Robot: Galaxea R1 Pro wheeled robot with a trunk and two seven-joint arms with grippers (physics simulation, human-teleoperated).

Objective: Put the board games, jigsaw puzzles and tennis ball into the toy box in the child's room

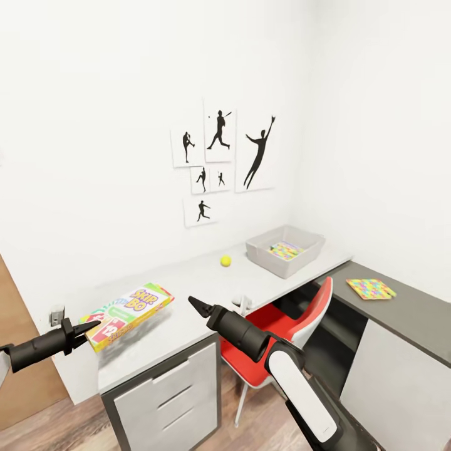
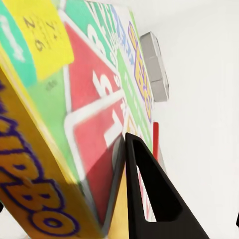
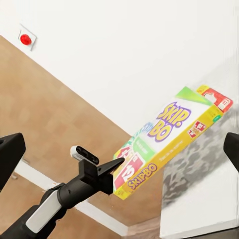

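**SKIP-BO box held aloft at the near end of the table**

The table [image 1: 188, 282] runs from below the left pincer [image 1: 88, 330] away toward the far corner, a long pale top with drawers under its near end. Beyond its far end, and well off to the right of both pincers, a lower dark cabinet [image 1: 401, 316] carries one jigsaw puzzle [image 1: 371, 289] lying flat. A red chair [image 1: 285, 332] is tucked under the table just beyond the right pincer [image 1: 199, 307].

The toy box [image 1: 275, 258] stands on the table's far end, well ahead of both pincers — a second jigsaw puzzle [image 1: 285, 250] lies flat inside it.

The SKIP-BO board game [image 1: 128, 312] is clamped by its near end in the left pincer and hangs tilted above the table's near end, clear of the top, its shadow falling on the surface below. In the left wrist view one black finger [image 2: 149, 194] presses flat against the box's printed face [image 2: 94, 119]; the right wrist view shows the same grip from the side, box [image 3: 172, 137] jutting out past the fingertips [image 3: 113, 168].

The right pincer hovers beside the box, apart from it, over the table's front edge. Its fingers [image 1: 202, 307] are apart; the wrist view shows them spread.

The tennis ball [image 1: 225, 260] rests on the table between the held box and the toy box, nearer the latter.
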